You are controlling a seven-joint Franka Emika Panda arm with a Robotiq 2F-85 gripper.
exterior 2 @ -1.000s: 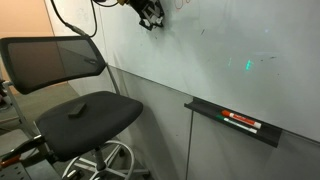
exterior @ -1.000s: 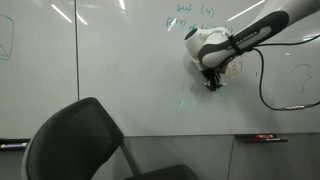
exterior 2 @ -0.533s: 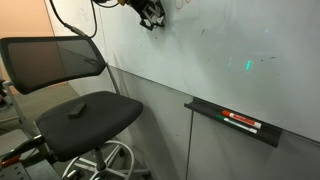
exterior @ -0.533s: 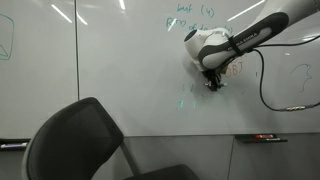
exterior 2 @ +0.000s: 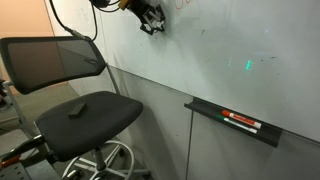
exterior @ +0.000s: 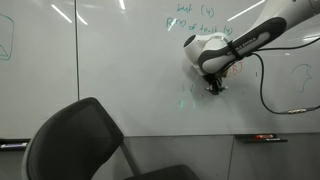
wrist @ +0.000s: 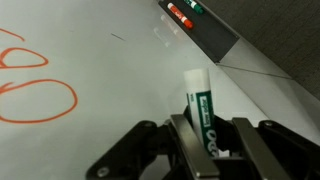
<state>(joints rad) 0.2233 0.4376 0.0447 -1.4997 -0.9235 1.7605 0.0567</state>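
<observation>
My gripper (wrist: 212,150) is shut on a white marker with a green label (wrist: 201,108), its tip held against the whiteboard (wrist: 110,70). Orange loops (wrist: 35,98) are drawn on the board to the left of the marker in the wrist view. In both exterior views the gripper (exterior: 213,84) (exterior 2: 152,24) is pressed to the board near green and orange writing (exterior: 190,12).
A marker tray (exterior 2: 232,122) on the board's lower edge holds red and green markers (exterior 2: 242,123); it also shows in the wrist view (wrist: 200,25). A black mesh office chair (exterior 2: 72,95) (exterior: 85,140) stands in front of the board. A black cable (exterior: 268,85) hangs from the arm.
The arm has shifted slightly along the board; the gripper stays shut on the marker against the whiteboard.
</observation>
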